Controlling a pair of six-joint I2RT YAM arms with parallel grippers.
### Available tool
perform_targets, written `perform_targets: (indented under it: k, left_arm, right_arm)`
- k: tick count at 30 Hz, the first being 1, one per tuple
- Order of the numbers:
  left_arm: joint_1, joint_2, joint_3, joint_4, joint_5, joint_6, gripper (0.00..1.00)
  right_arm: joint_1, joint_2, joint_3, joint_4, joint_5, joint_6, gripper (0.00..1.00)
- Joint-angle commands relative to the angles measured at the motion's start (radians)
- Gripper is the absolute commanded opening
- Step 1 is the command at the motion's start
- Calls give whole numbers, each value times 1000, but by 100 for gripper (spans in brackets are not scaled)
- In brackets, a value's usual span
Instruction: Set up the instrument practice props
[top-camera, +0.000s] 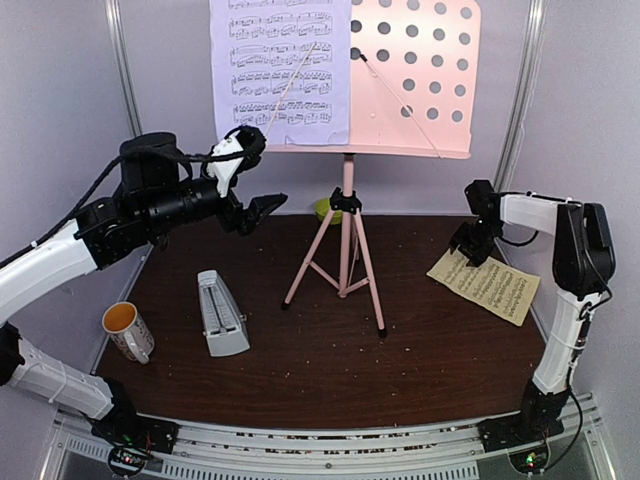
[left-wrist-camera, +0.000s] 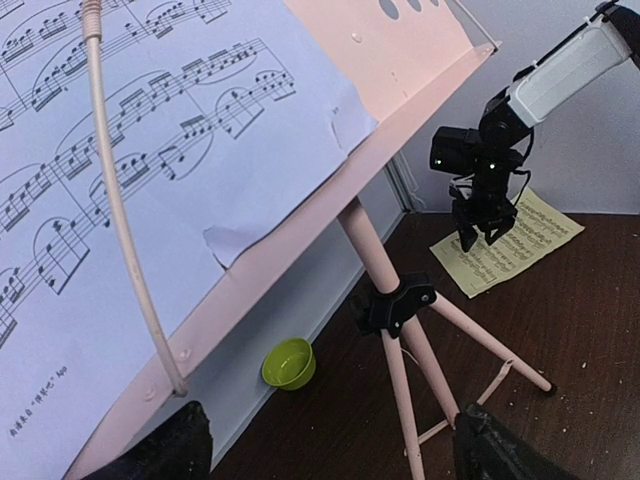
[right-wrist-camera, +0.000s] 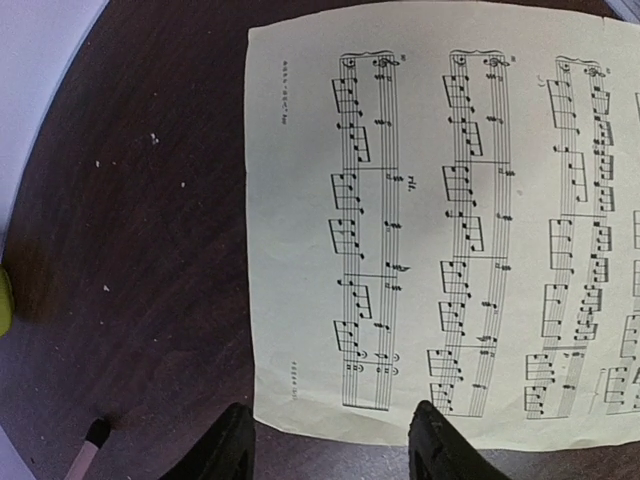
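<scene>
I find the pale-yellow page (right-wrist-camera: 300, 230) flat on the surface (right-wrist-camera: 130, 200) directly under my right jaws (part-open, empty), left jaws wide.

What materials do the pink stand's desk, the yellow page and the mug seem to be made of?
The pink stand's desk: probably painted sheet metal, matte; it is thin and flat, with punched round holes and a folded lower lip. The yellow page: matte paper; a thin printed sheet lying flat on the table. The mug: likely glazed ceramic, judging by its thick smooth wall, though plastic is possible.
</scene>
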Motion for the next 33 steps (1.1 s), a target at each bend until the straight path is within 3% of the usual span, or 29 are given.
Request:
perform_targets:
  k: [1,8,13,22,33]
  left_arm:
    - [12,-24,35,10,-11,-21,86]
    - [11,-53,22,-30,-32,-25,86]
    - [12,-68,2,-32,-42,-35,86]
    - [12,-99,-36,-19,-76,-34,86]
    - [12,-120,-66,-27,-76,-27,86]
  right_arm:
    - [13,48,-21,87,6,138,53]
    - [13,111,17,79,-27,168,48]
    - [16,191,101,-18,-99,195,48]
    - [28,244,12,-152,-118,355,44]
    - [132,132,-157,-76,-190,347,40]
